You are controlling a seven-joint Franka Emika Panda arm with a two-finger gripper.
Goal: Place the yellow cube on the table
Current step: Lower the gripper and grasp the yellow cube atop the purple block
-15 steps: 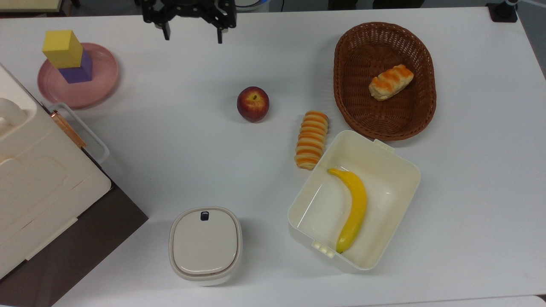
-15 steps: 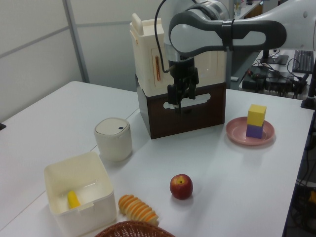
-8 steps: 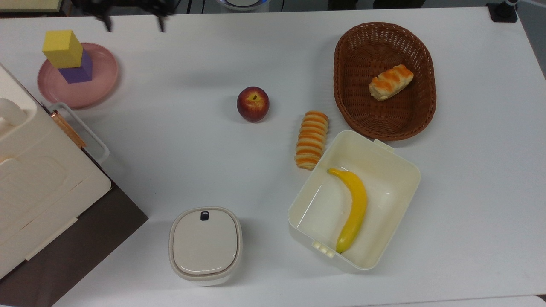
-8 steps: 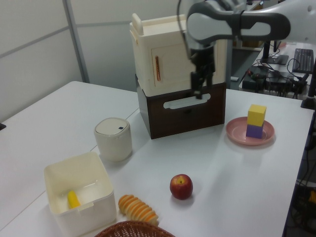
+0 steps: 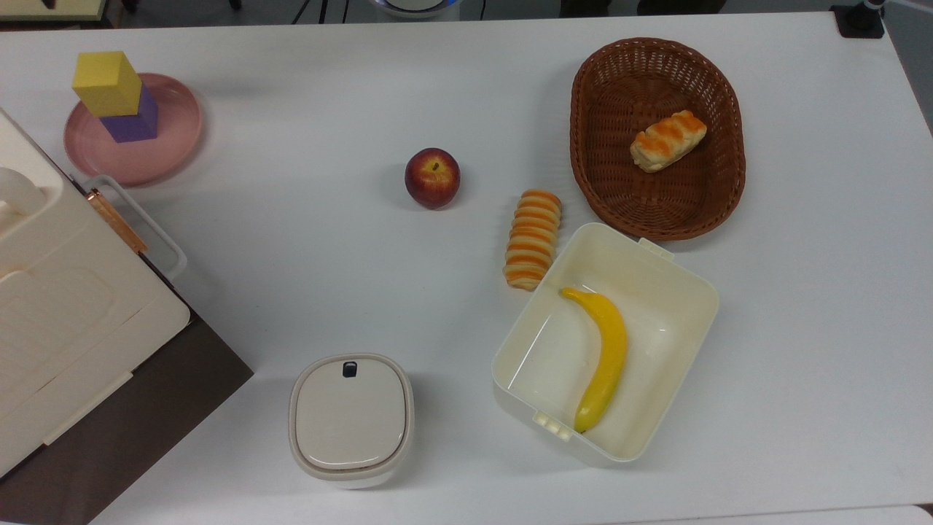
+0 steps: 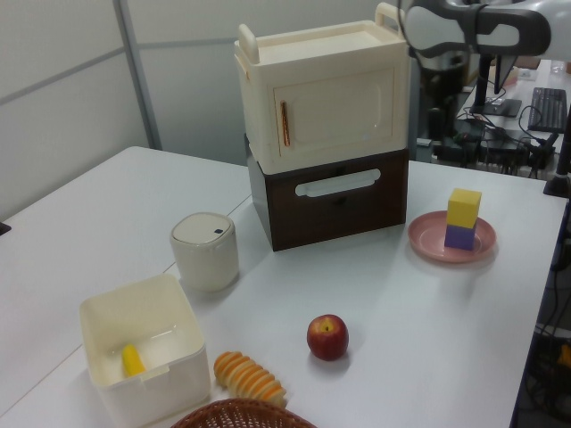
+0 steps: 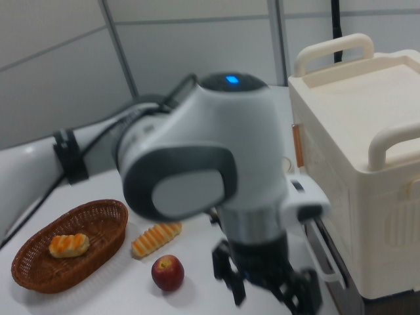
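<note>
Top view, left to right:

- Left edge of the white flat tabletop [image 5: 291, 240]: cream plastic cabinet with handles [image 5: 58, 292] on a dark brown base.
- Upper-left corner of the tabletop: round pink plate [image 5: 171, 146]. On it sits a purple cube [image 5: 135, 120], and the matte yellow cube [image 5: 107, 82] is stacked on top of that, slightly twisted off square. The yellow cube touches only the purple one, not the plate or the tabletop.
- Near the lower edge: beige lidded canister [image 5: 351, 419].
- Centre: red apple [image 5: 432, 177], then an orange-striped bread roll [image 5: 533, 238] just beside the open cream plastic box [image 5: 678, 321] holding a yellow banana [image 5: 603, 357].
- Toward the upper-right corner: brown wicker basket [image 5: 605, 182] with a second striped pastry [image 5: 668, 140].

Right view: the black two-finger gripper [image 7: 268, 295] hangs under the white arm, beside the cabinet. Prongs read as apart, with nothing between them.
Left view: the arm [image 6: 473, 27] is high, near the cabinet's top corner and well above the plate.

Step, as I judge it: approach phase, cube not grasped.

Next move calls for:
- centring over the yellow cube, with the open prongs squared to two opposite faces
- coming down only to the upper block, so the purple cube isn't clipped or dragged
- closing and lifting straight up
- setting the cube on bare tabletop; there is free space between the plate and the apple

Risk: an off-centre pinch topples the stack.
</note>
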